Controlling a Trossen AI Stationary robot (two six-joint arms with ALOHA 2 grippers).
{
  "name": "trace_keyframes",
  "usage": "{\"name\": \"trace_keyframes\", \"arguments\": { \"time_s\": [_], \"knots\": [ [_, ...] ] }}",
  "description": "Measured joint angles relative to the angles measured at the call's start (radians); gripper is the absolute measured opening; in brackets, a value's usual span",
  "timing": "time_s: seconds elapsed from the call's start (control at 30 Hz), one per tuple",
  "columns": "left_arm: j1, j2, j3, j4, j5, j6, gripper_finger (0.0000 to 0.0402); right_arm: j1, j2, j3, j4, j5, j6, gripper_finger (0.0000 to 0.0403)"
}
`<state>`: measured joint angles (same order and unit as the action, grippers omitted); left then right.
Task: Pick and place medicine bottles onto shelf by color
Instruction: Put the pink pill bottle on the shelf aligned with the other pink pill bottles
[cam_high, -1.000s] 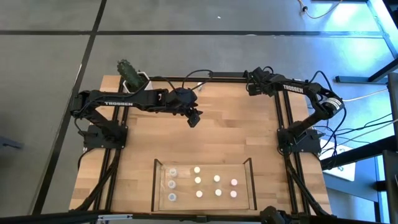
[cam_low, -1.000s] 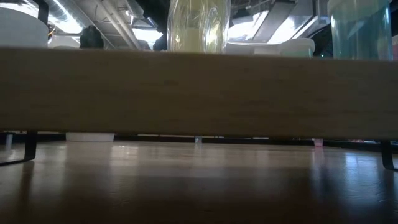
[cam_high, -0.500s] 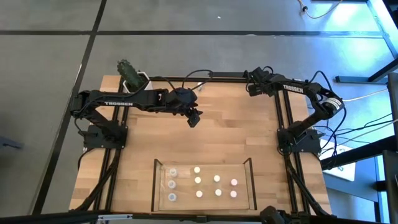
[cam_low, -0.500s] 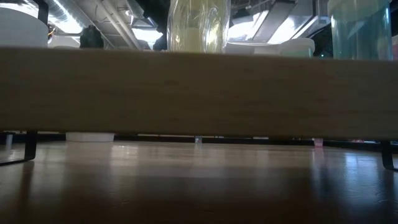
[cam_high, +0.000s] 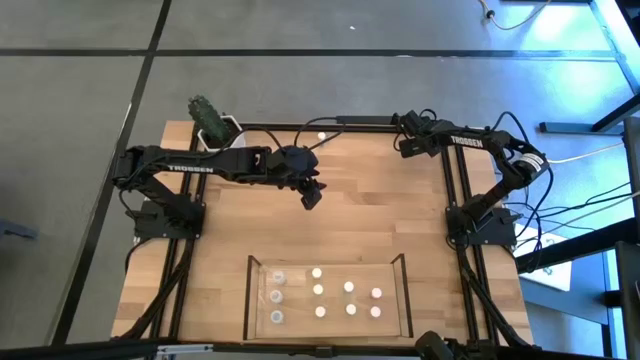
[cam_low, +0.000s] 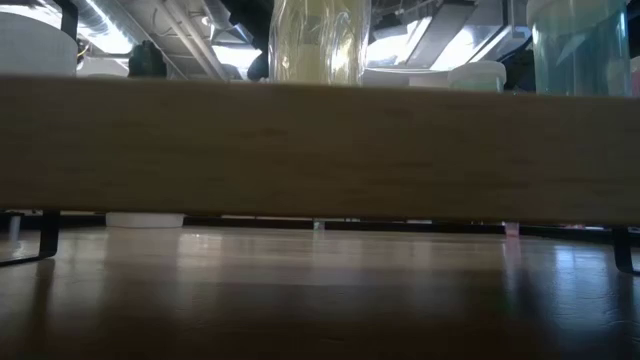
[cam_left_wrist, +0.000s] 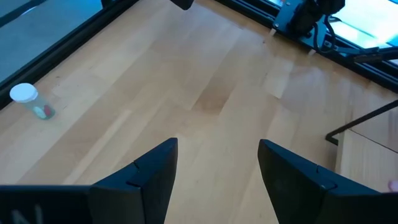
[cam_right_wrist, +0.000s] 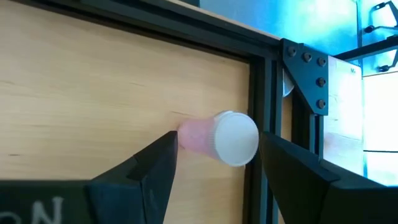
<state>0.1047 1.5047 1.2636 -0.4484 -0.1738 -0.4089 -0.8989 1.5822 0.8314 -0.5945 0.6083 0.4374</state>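
The shelf (cam_high: 249, 300), a raised wooden board on black metal brackets, stands near the table's near edge. It holds several small bottles (cam_high: 318, 290): clear-grey at its left, white in the middle, pink at its right. My left gripper (cam_high: 312, 197) is open and empty above the table's middle. A small clear bottle with a white cap (cam_left_wrist: 28, 101) is on the wood near the far edge (cam_high: 322, 134). My right gripper (cam_high: 403, 138) is open at the far right corner. A pink bottle with a white cap (cam_right_wrist: 219, 137) stands upright between and just beyond its fingertips.
A white pot with a cactus (cam_high: 210, 120) stands at the far left corner. The black metal frame (cam_right_wrist: 264, 87) runs right beside the pink bottle. The low view is filled by the shelf's wooden side (cam_low: 320, 150), with bottles showing above it.
My left gripper has shifted slightly toward the near edge, and the arm has moved off the white-capped bottle near the far edge, which now shows in the high view. My right arm has shifted a little at the far right corner.
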Motion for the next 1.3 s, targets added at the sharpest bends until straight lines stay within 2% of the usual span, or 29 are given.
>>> {"name": "trace_keyframes", "arguments": {
  "time_s": [0.13, 0.47, 1.3],
  "knots": [
    [-0.002, 0.0, 0.0, 0.0, 0.0, 0.001, 0.0216, 0.0, 0.0, 0.0, 0.0, 0.0, -0.001, 0.0225],
    [-0.002, 0.0, 0.0, 0.0, 0.0, 0.001, 0.0216, 0.0, 0.0, 0.0, 0.0, 0.0, 0.0, 0.0172],
    [-0.002, 0.0, 0.0, 0.0, 0.0, 0.003, 0.0216, 0.0, 0.0, 0.0, -0.001, -0.035, -0.005, 0.0169]
  ]
}}
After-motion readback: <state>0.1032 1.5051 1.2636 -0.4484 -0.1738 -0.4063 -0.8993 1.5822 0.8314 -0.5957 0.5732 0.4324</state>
